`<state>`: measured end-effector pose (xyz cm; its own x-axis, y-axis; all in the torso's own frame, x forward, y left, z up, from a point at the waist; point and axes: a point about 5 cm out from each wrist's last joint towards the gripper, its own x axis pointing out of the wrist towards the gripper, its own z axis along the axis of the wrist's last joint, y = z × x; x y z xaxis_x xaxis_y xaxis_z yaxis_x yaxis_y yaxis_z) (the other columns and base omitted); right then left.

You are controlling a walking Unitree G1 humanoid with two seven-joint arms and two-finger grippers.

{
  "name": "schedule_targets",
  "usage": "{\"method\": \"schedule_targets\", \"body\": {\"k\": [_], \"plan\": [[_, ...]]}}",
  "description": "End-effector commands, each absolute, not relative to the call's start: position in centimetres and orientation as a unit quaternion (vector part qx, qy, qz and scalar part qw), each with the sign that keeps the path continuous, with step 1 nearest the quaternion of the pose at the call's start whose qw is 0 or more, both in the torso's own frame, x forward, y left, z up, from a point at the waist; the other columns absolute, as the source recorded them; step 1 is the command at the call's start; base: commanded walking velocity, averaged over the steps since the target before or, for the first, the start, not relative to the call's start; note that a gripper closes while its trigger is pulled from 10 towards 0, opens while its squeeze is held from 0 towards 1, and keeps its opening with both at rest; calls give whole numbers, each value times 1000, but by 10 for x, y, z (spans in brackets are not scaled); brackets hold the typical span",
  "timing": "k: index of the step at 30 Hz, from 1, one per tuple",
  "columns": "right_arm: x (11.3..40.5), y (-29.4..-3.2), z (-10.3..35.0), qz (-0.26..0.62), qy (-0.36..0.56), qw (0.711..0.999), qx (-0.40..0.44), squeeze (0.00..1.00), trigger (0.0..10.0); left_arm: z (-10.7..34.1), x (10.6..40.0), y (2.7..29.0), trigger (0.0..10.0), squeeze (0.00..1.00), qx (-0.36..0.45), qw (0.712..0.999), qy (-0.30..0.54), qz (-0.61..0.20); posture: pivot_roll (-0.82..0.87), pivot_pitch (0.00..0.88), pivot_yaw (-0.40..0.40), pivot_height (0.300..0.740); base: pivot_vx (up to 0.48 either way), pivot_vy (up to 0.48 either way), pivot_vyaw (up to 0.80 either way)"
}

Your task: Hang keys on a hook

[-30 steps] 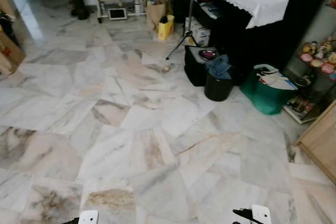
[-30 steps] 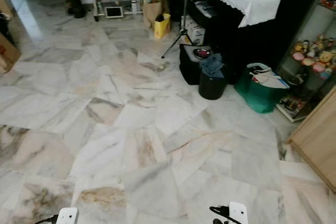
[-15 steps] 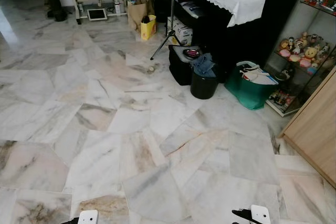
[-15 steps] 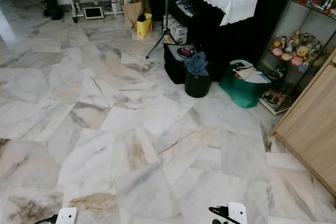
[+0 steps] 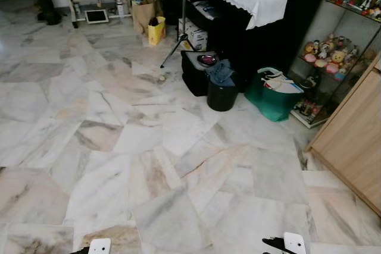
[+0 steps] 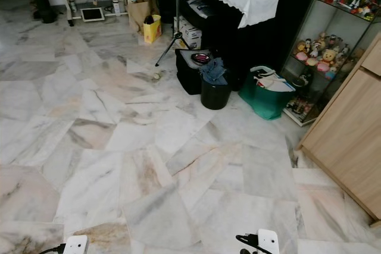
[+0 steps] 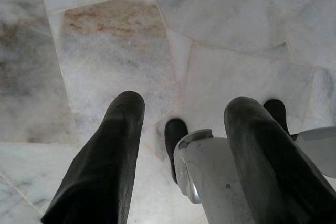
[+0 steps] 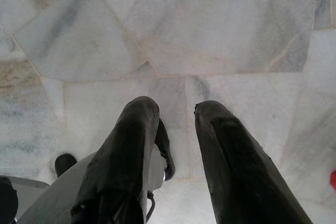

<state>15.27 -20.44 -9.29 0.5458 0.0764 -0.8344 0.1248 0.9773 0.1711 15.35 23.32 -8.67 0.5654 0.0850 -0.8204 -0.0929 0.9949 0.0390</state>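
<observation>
Both arms hang low over a white and grey marble floor point(image 5: 119, 147). My left gripper point(image 7: 185, 103) points down at the tiles, its two black fingers point(image 7: 113, 150) spread wide with nothing between them. On the other side, my right gripper point(image 8: 176, 106) also faces the floor; a narrower gap separates its fingers point(image 8: 131, 145), and nothing is held. White parts of my arms peek in at the lower edge of the eye views point(image 5: 99, 245) point(image 5: 294, 243). I can make out neither keys nor a hook anywhere.
Ahead to the right stand a black bin with cloth point(image 5: 221, 90), a black bag point(image 5: 193, 72), a green bag point(image 5: 271, 96) and a black table with white cloth point(image 5: 256, 1). A wooden cabinet point(image 5: 351, 141) is at the right. A tripod point(image 5: 177, 19) and a yellow bag point(image 5: 156, 31) stand farther back.
The whole picture has slid left as the camera turns right: the wooden cabinet and toy shelf come further into view. Both arms hang as before.
</observation>
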Motion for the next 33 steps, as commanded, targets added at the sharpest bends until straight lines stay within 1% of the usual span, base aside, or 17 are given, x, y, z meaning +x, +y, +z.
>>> {"method": "schedule_targets", "body": {"k": [1, 5, 13, 18, 21, 33], "plan": [[150, -210, -93, -17, 481, 871, 100, 0, 10000, -90, 146, 232, 10000, 0, -3, 877, 478, 48, 55, 0, -68, 740, 0, 0, -669], [150, -210, -93, -16, 481, 871, 99, 0, 10000, -91, 145, 231, 10000, 0, -3, 876, 479, 47, 55, 0, -68, 740, 0, 0, -672], [149, -210, -93, -13, 482, 870, 98, 0, 10000, -93, 145, 221, 10000, 0, 7, 875, 482, 35, 55, 0, -70, 740, 0, 0, -670], [149, -209, -94, -12, 482, 870, 99, 0, 10000, -94, 146, 214, 10000, 0, 8, 876, 482, 29, 56, 0, -71, 740, 0, -387, -674], [149, -209, -93, -11, 482, 870, 99, 0, 10000, -95, 146, 211, 10000, 0, 5, 876, 482, 29, 57, 0, -73, 740, 0, 0, -671], [149, -210, -93, -10, 482, 870, 99, 0, 10000, -96, 141, 212, 10000, 0, 5, 874, 485, 29, 55, 0, -73, 740, 0, 0, -671]]}}
